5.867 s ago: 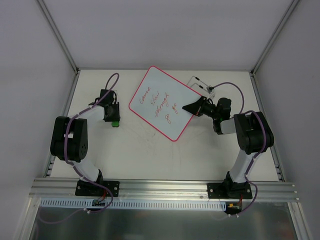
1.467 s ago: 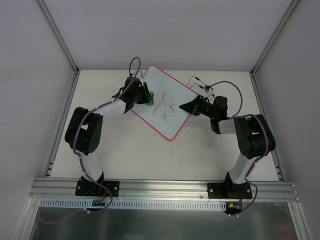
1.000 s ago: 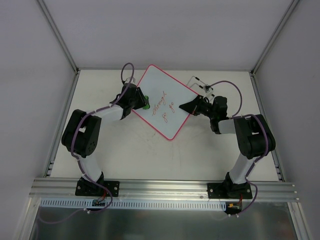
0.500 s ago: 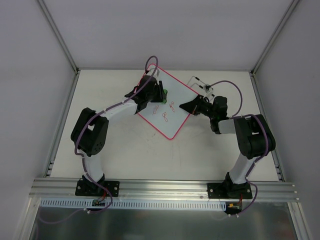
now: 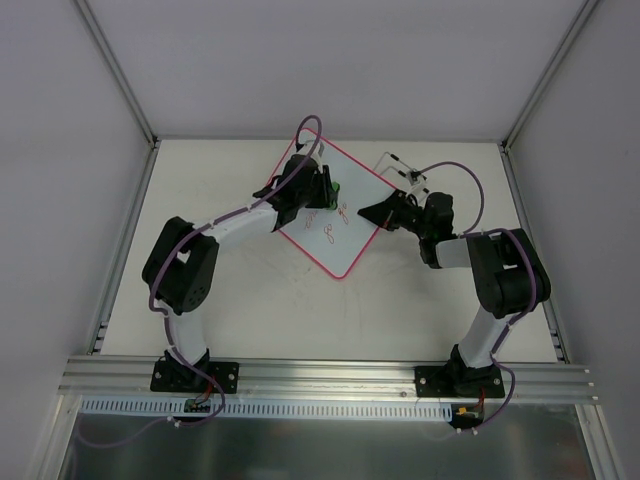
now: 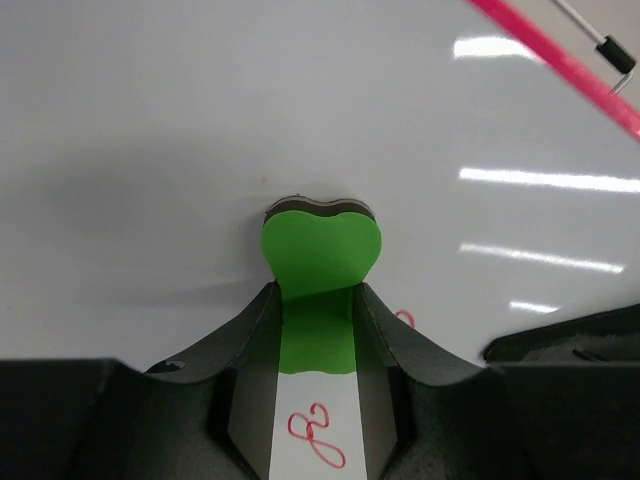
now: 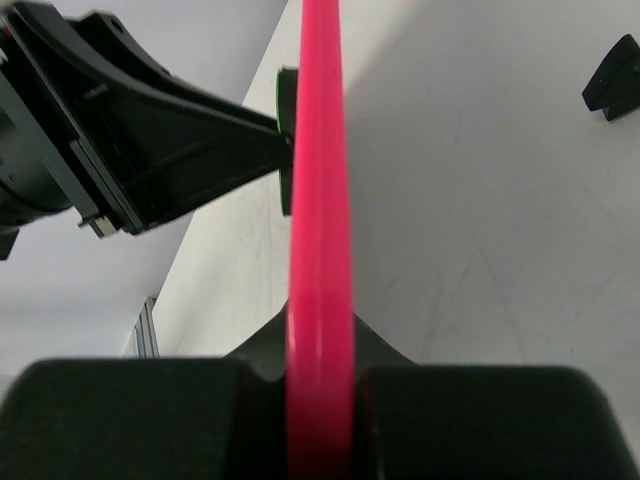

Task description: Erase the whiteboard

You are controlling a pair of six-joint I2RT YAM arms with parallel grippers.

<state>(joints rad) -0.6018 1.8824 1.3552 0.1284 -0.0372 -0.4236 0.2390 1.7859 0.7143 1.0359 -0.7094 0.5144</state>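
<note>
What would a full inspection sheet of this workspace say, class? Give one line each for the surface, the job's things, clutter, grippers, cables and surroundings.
Surface: white table, faint scuff marks.
Job's things: whiteboard with a pink frame, held up off the table, corner-on to the arms; red writing on its near part; green eraser with its end at the board's face.
Clutter: thin wire-like item with black ends, beyond the board; what it is cannot be told.
Grippers: left gripper shut on the green eraser; right gripper shut on the whiteboard's frame edge.
Cables: purple cables run along both arms and loop above the wrists.
Surroundings: white walls; metal rail at the near edge.
</note>
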